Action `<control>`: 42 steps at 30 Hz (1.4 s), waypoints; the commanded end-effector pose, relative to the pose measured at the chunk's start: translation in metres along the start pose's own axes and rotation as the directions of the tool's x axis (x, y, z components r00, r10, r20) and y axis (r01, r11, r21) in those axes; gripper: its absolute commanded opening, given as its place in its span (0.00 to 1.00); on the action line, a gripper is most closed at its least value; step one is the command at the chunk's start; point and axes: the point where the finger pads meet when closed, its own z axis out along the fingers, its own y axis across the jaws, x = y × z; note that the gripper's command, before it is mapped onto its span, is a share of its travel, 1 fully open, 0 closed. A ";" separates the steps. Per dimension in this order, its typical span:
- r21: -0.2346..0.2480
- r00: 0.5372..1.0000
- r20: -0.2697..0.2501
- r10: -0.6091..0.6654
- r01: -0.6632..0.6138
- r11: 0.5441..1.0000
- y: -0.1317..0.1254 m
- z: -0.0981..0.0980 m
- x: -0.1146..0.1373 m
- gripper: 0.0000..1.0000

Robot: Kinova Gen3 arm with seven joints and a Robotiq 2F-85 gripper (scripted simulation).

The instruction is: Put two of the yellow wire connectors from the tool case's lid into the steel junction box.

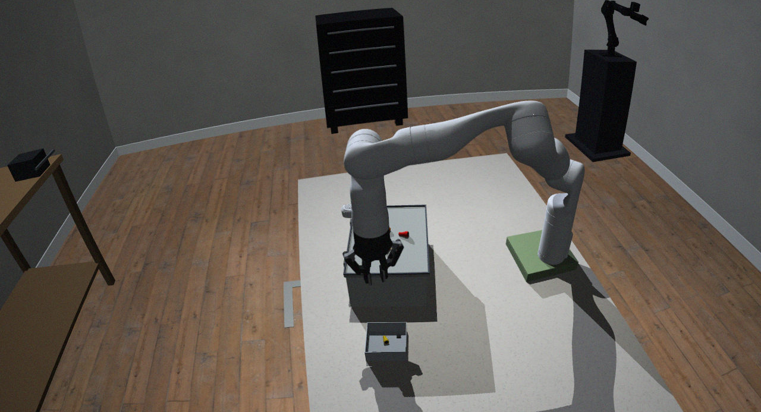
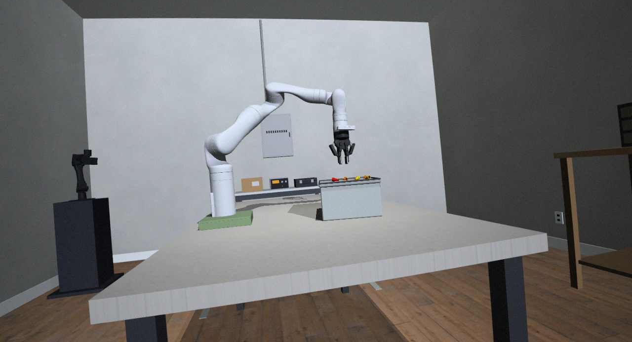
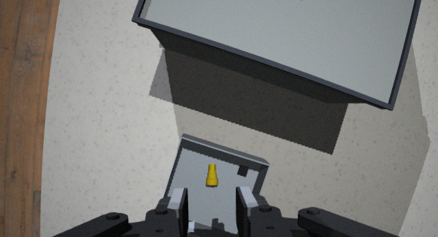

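The steel junction box stands on the table in front of the tool case, with one yellow wire connector lying inside it. It shows in the wrist view with the connector on its floor. The tool case's lid is a grey tray with a red connector on it. The exterior view shows red, orange and yellow connectors on the lid. My gripper hangs high, roughly above the junction box's back edge, fingers partly apart with nothing between them.
The arm's green base plate sits at the table's right. A black dresser and a black pedestal stand by the walls. A wooden shelf is at the left. The table's left edge runs close to the junction box.
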 end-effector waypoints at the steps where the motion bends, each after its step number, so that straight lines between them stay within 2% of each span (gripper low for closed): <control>1: 0.002 1.000 0.002 0.006 -0.006 1.000 -0.005 0.001 0.057 0.36; 2: 0.002 1.000 0.002 0.001 -0.001 1.000 -0.006 0.001 0.067 0.36; 4: 0.002 1.000 0.002 0.001 -0.001 1.000 -0.006 0.001 0.067 0.36; 7: 0.002 1.000 0.002 -0.019 0.019 1.000 -0.005 0.003 0.109 0.36; 19: 0.002 0.998 0.002 -0.070 0.070 0.998 0.011 0.007 0.216 0.36; 21: 0.002 0.998 0.002 -0.070 0.070 0.998 0.011 0.007 0.216 0.36; 24: 0.002 0.996 0.002 -0.090 0.090 0.996 0.023 0.009 0.257 0.36; 29: 0.002 0.994 0.001 -0.108 0.108 0.994 0.036 0.010 0.293 0.36; 33: 0.002 0.993 0.001 -0.117 0.117 0.993 0.043 0.011 0.309 0.36; 42: 0.002 0.993 0.001 -0.118 0.118 0.993 0.044 0.011 0.312 0.36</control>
